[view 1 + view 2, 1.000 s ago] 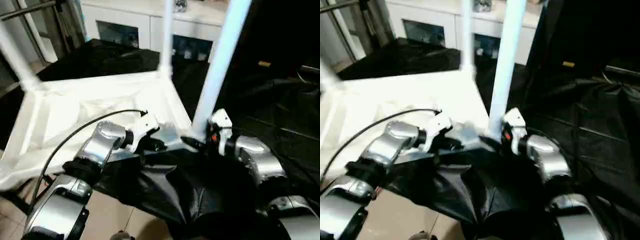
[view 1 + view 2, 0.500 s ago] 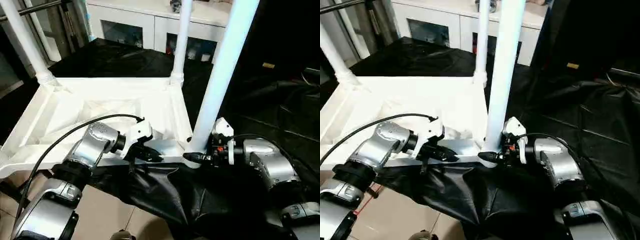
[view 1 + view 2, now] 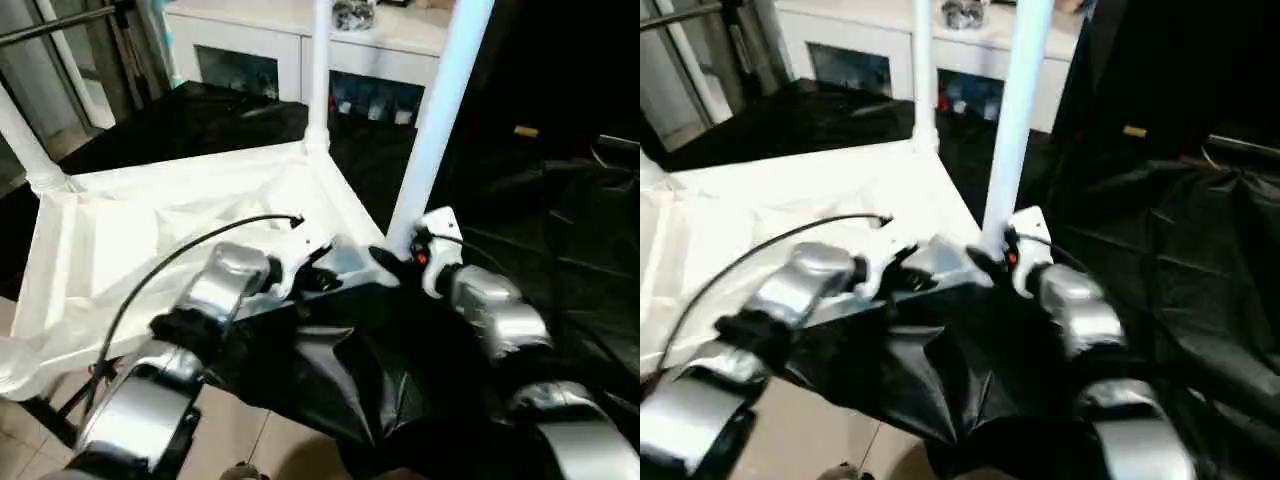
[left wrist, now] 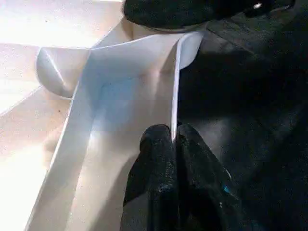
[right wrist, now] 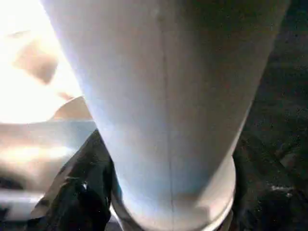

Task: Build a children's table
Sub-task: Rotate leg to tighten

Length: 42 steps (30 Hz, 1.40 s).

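Observation:
The children's table lies upside down, its white tabletop (image 3: 150, 220) showing the ribbed underside. Three white legs stand up from its corner sockets: a near right leg (image 3: 432, 130), a far leg (image 3: 320, 70) and a left leg (image 3: 22, 140). My left gripper (image 3: 325, 278) is shut on the thin near rim (image 4: 174, 96) of the tabletop, close to the near right corner. My right gripper (image 3: 395, 262) sits at the base of the near right leg (image 5: 163, 96). One black finger (image 5: 77, 197) presses against the leg's collar and the leg stands between the jaws.
A white glass-door cabinet (image 3: 250, 55) stands behind the table. Black cloth (image 3: 400, 400) drapes under the table's near edge and covers the right side. Tiled floor (image 3: 260, 445) shows in front. A metal frame (image 3: 60, 20) stands at the back left.
The head camera has barely moved. My right gripper's jaws have narrowed around the leg base. The left gripper keeps its hold on the rim.

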Available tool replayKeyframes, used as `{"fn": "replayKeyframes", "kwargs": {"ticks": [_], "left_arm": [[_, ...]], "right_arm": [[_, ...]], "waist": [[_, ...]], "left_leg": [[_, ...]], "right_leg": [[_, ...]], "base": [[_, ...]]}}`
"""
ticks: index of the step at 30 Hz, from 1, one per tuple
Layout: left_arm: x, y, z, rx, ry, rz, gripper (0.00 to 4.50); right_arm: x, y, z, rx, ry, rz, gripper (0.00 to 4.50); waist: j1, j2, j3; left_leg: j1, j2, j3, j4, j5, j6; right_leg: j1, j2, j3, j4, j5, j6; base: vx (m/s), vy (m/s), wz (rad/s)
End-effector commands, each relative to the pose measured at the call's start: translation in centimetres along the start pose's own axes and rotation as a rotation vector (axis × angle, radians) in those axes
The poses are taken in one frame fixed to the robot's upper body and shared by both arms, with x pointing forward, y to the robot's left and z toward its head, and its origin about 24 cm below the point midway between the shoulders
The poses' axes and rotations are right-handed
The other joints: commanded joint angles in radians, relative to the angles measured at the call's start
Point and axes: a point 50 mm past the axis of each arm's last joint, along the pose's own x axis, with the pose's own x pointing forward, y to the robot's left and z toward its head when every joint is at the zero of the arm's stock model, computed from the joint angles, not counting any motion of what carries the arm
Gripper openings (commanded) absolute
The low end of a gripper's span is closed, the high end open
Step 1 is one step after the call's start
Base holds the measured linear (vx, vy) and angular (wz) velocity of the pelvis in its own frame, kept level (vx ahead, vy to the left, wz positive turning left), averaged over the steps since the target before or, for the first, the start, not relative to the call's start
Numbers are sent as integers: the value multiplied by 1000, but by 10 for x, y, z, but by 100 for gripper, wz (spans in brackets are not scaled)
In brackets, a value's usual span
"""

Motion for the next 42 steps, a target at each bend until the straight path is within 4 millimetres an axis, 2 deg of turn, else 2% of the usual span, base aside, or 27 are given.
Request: {"fn": "replayKeyframes", "kwargs": {"ticks": [1,3,6,9,13,15,20,22,26,30,31,35,37,38,42], "left_arm": [[10,-4,23,12,-81,51,0],[13,-7,24,16,-83,38,0],[14,-12,23,25,-95,-10,0],[10,-15,21,50,-120,-86,0],[5,-16,17,67,-121,-125,0],[-1,-16,13,81,-115,-170,0],[-16,-16,4,110,-113,-283,0],[-20,-16,2,117,-107,-307,0],[-32,-13,-6,138,-75,-350,0],[-42,-11,-11,149,-54,-393,0],[-44,-12,-12,150,-51,-405,0],[-46,-12,-13,153,-43,-422,0],[-47,-12,-13,155,-41,-426,0],[-47,-12,-13,155,-41,-427,0],[-45,-12,-12,154,-45,-410,0]], "right_arm": [[8,34,-35,30,134,88,272],[10,38,-34,30,120,105,328],[12,41,-30,31,94,143,351],[10,36,-21,-54,59,186,382],[5,34,-17,-99,27,278,382],[-4,30,-10,-162,-11,390,382],[-21,19,-4,-218,-18,568,382],[-25,17,-4,-231,-7,612,382],[-40,14,-5,-262,46,759,382],[-51,14,-7,-272,97,860,382],[-52,14,-8,-271,106,877,359],[-54,17,-10,-262,117,894,340],[-54,19,-12,-258,128,904,316],[-55,20,-13,-256,131,909,304],[-56,23,-15,-241,138,911,280]], "waist": [[-4,-10,-64],[-3,-11,-65],[-4,-12,-62],[-6,-12,-63],[-7,-12,-67],[-4,-13,-66],[0,-12,-66],[1,-10,-65],[6,-13,-64],[10,-12,-63],[13,-10,-63],[15,-11,-63],[18,-11,-63],[20,-7,-63],[20,-10,-64]], "left_leg": [[10,22,-4,-65,-210,11],[12,23,-3,-64,-207,22],[9,21,-3,-65,-218,29],[8,23,-5,-66,-224,27],[5,23,-2,-61,-181,53],[2,22,0,-58,-164,72],[3,29,0,-57,-166,89],[6,30,1,-57,-175,88],[6,31,1,-59,-186,81],[6,31,1,-60,-196,76],[7,32,0,-60,-195,75],[8,32,1,-61,-196,65],[9,31,1,-61,-196,60],[9,31,0,-61,-194,59],[8,30,1,-61,-190,57]], "right_leg": [[46,-71,44,-82,-227,-182],[44,-71,44,-81,-197,-186],[46,-72,44,-84,-222,-183],[47,-73,44,-86,-244,-175],[52,-69,44,-75,-139,-200],[55,-69,43,-73,-105,-210],[54,-66,40,-69,-110,-227],[51,-67,40,-70,-117,-233],[52,-67,41,-71,-149,-223],[48,-68,42,-74,-176,-217],[48,-68,42,-73,-175,-216],[45,-69,42,-74,-182,-217],[45,-69,43,-75,-190,-212],[45,-68,43,-74,-188,-210],[46,-68,42,-73,-173,-211]], "base": [[0,0,0],[0,0,0],[0,0,0],[0,0,0],[0,0,0],[0,0,0],[0,0,0],[0,0,0],[0,0,0],[0,0,0],[0,0,0],[0,0,0],[0,0,0],[0,0,0],[0,0,0]]}}
